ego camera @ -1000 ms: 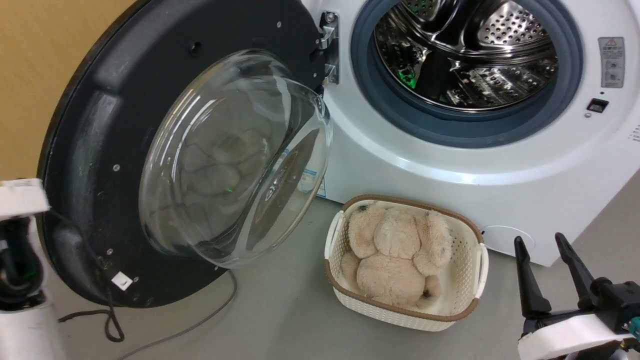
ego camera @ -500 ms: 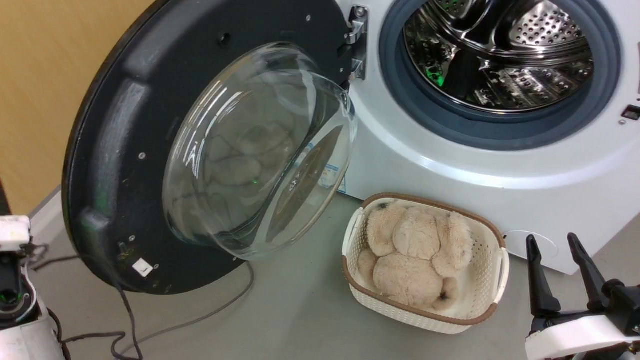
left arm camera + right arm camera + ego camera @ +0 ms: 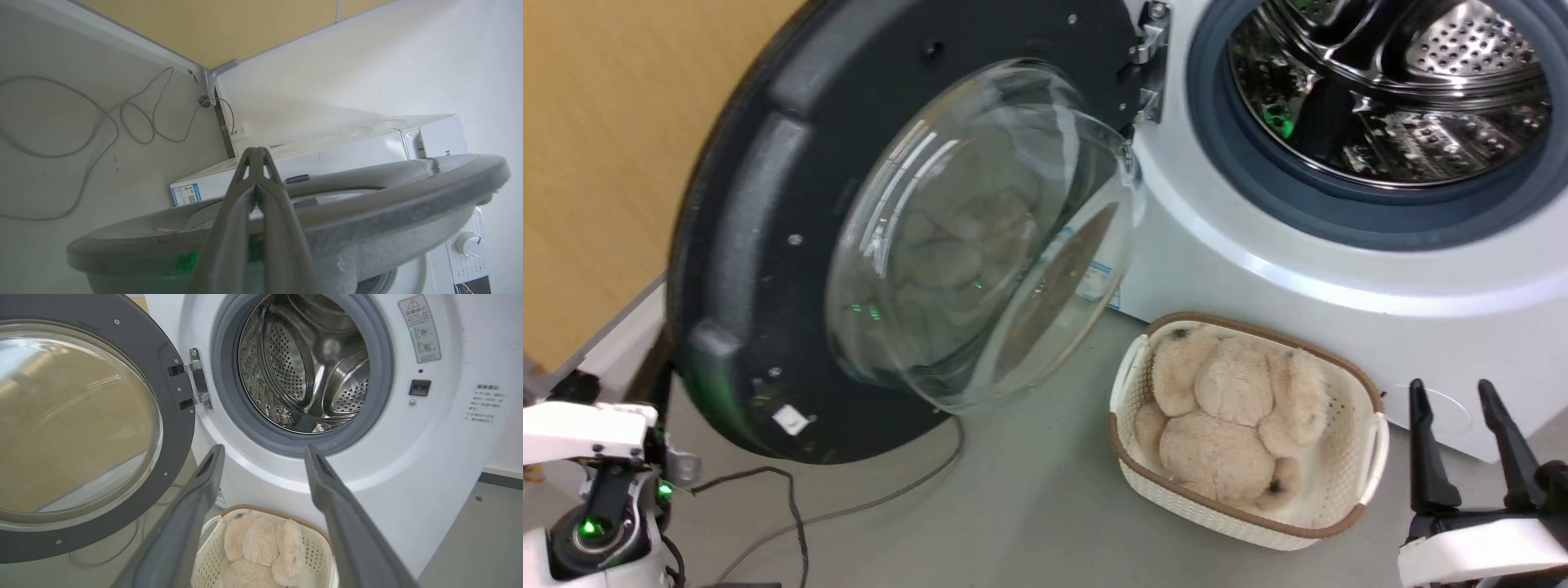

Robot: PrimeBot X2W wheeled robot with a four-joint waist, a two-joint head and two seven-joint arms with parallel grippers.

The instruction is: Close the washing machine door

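The washing machine door (image 3: 760, 245) stands wide open, hanging from its metal hinge (image 3: 1147, 49) at the left of the washing machine (image 3: 1298, 269). Its glass bowl (image 3: 980, 237) bulges toward the camera.

The left gripper (image 3: 255, 156) has its two fingers pressed together with nothing between them. In the left wrist view, the door's rim crosses just under and beyond those fingers. Whether they touch it cannot be told. Past the fingertips lie the machine's white side and a blue-white label (image 3: 186, 195). A grey cable (image 3: 102, 122) loops on the floor off to the fingers' left.

The right gripper (image 3: 1451, 385) is spread open and holds nothing, well apart from the door. Straight ahead of its fingers is the round opening with a grey gasket (image 3: 229, 396) and a perforated steel drum (image 3: 306, 367). The open door is ahead to their left. Below and between the fingers, a cream basket (image 3: 204, 547) sits on the floor just before the machine, with a beige plush toy (image 3: 261, 547) lying inside it.
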